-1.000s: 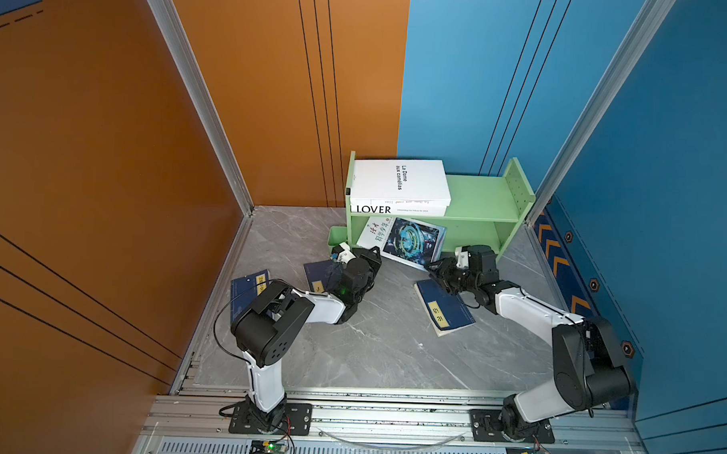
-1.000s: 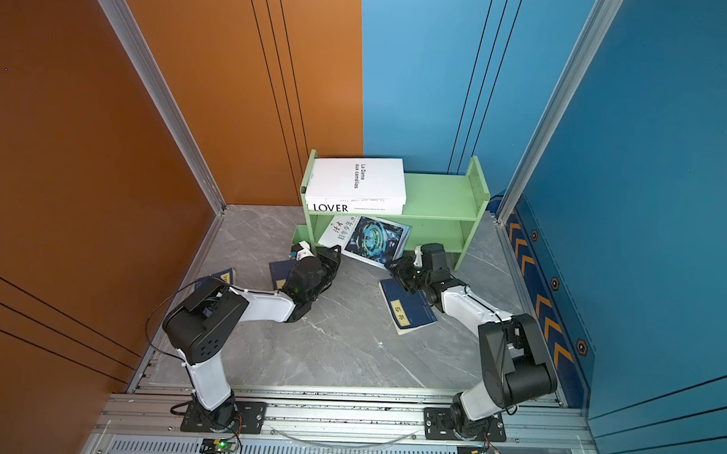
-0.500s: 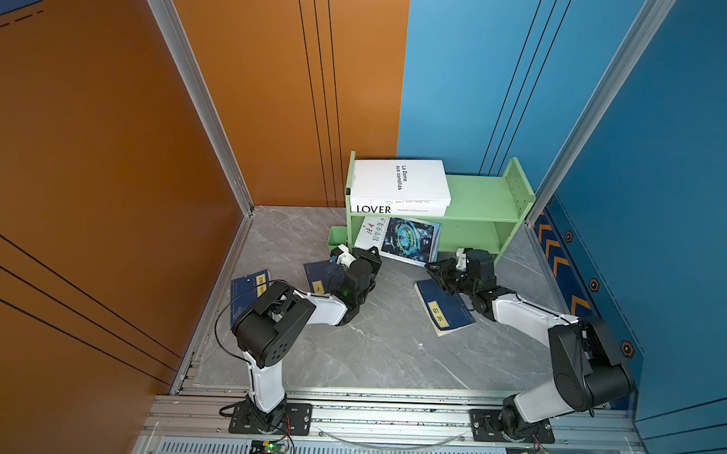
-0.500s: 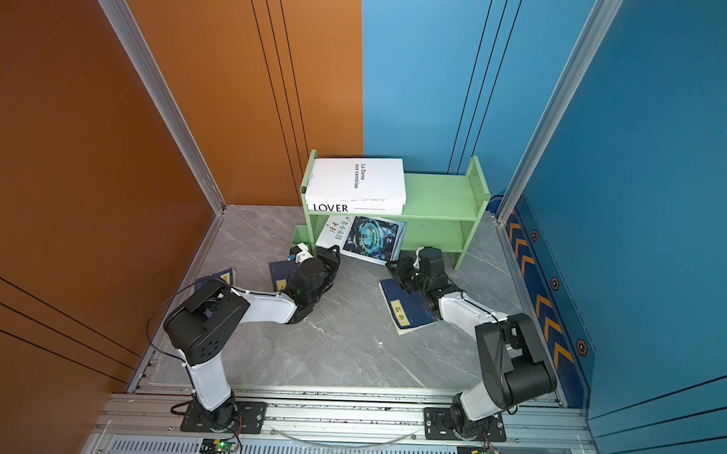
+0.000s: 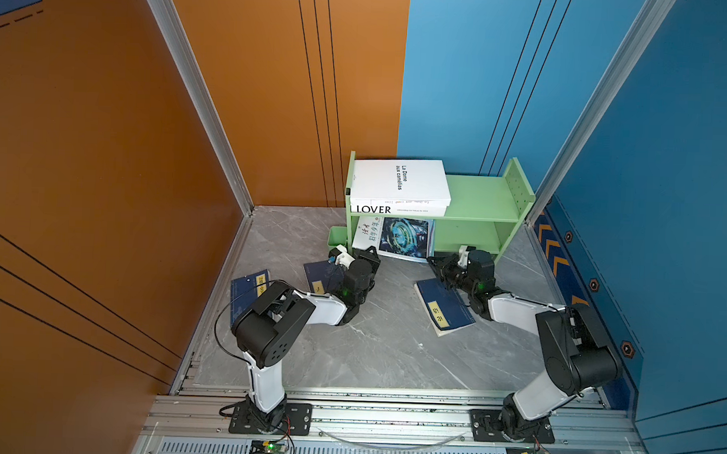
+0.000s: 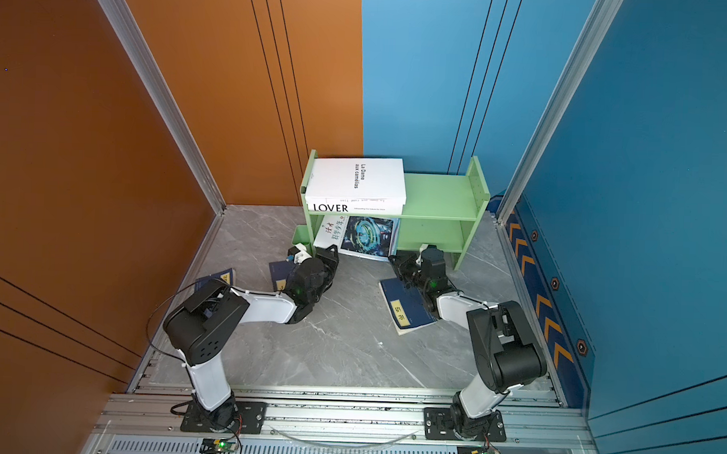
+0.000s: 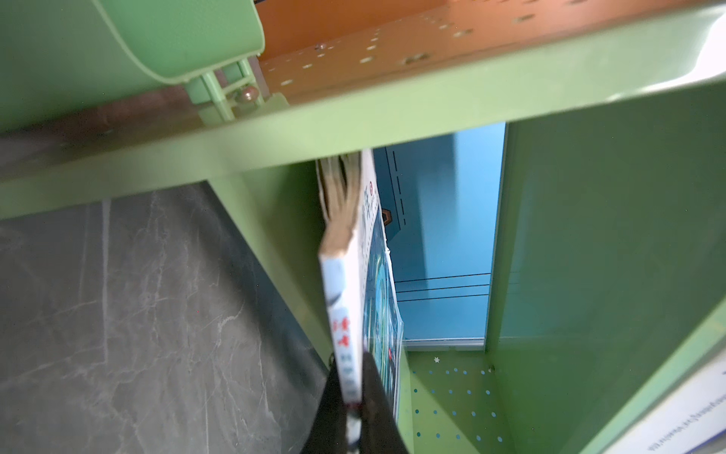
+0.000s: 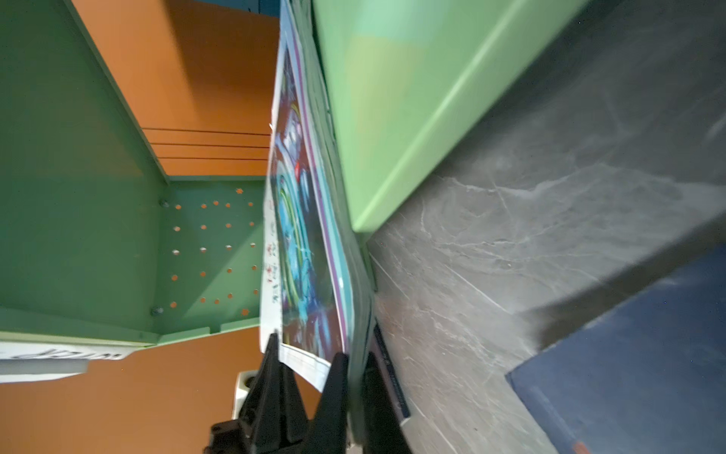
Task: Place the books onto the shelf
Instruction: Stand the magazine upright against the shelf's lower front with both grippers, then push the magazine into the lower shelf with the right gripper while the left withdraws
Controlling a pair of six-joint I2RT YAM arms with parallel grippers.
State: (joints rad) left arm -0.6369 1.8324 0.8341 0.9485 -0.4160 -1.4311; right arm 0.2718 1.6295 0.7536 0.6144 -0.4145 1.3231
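Note:
The light-green shelf point(image 5: 479, 194) point(image 6: 438, 193) stands against the back wall. Two white books point(image 5: 401, 181), the lower lettered LOVER point(image 5: 370, 208), lie stacked on its top tier. The teal magazine point(image 5: 403, 237) point(image 6: 365, 236) leans in the lower tier's opening. My left gripper point(image 5: 367, 253) point(image 7: 351, 397) is shut on its spine corner point(image 7: 341, 314). On its other lower corner point(image 8: 298, 220) my right gripper point(image 5: 435, 264) point(image 8: 353, 373) is shut. Three navy books lie flat on the floor: point(image 5: 444, 308), point(image 5: 322, 276), point(image 5: 249, 286).
A small green cup point(image 5: 336, 237) hangs on the shelf's left panel, just beside my left gripper. Orange wall on the left and blue wall on the right close in the grey marble floor point(image 5: 390, 353). The right half of both tiers holds nothing.
The magazine has swung from a skewed lean to square with the shelf front. My right gripper has closed on its corner and has shifted slightly with it.

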